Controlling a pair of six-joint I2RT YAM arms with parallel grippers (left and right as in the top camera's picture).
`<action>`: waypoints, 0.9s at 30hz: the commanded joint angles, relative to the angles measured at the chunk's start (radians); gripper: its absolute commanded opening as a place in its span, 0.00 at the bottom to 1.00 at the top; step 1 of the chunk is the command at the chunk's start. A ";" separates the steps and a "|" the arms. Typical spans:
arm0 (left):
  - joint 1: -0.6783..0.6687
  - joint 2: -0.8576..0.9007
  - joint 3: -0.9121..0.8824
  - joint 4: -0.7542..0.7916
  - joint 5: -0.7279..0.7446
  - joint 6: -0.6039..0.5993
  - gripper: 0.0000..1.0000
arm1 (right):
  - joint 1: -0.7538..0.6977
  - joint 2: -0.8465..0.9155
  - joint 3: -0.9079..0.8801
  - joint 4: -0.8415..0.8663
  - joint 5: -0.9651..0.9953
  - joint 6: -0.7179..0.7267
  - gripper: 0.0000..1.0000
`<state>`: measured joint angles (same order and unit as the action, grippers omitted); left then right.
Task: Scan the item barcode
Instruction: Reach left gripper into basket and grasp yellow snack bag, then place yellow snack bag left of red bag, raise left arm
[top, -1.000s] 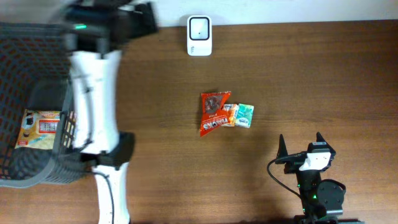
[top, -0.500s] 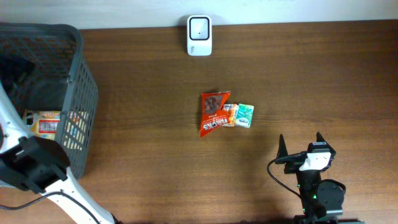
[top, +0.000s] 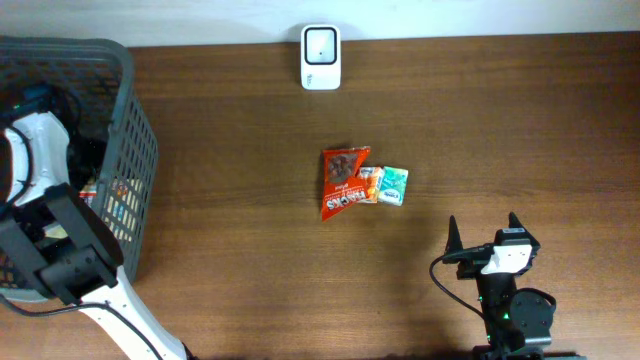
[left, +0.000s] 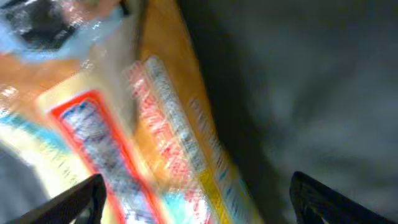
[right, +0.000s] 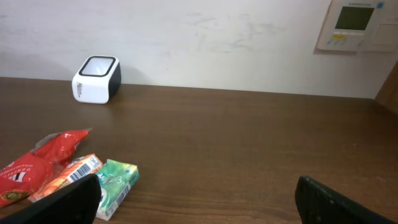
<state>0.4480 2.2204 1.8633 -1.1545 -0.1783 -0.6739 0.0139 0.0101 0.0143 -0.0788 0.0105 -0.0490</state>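
Over the worktop (top: 500, 110), the overhead view has the white scanner (top: 320, 57) standing at the far edge, its window facing up, probably so a barcode can be passed above it. A red pouch (top: 343, 182), an orange sachet (top: 370, 185) and a green pack (top: 393, 186) lie touching one another mid-worktop. The left arm reaches down into the grey basket (top: 138, 160) at the left. The right gripper (top: 483, 228) is parked near the front edge, jaws spread and holding nothing, well clear of the goods

Left wrist view, blurred: the left gripper (left: 202, 198) stands released, fingers (left: 81, 198) wide, over a yellow-orange packet (left: 155, 124) on the dark basket floor. I judge this the item to be scanned, with the gripper lined up to straddle it; whether they touch I cannot tell

Right wrist view: the idle arm looks across the three small packs toward the scanner
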 joint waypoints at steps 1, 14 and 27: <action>0.004 -0.010 -0.084 0.090 -0.021 -0.006 0.70 | 0.006 -0.006 -0.009 -0.003 0.002 0.001 0.98; 0.005 -0.308 0.263 -0.085 0.006 -0.003 0.00 | 0.006 -0.006 -0.009 -0.003 0.002 0.001 0.98; -0.699 -0.491 0.310 -0.047 0.333 0.445 0.00 | 0.006 -0.006 -0.009 -0.003 0.002 0.001 0.98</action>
<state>-0.1036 1.6394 2.1723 -1.1584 0.2127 -0.3386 0.0139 0.0101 0.0143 -0.0788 0.0101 -0.0494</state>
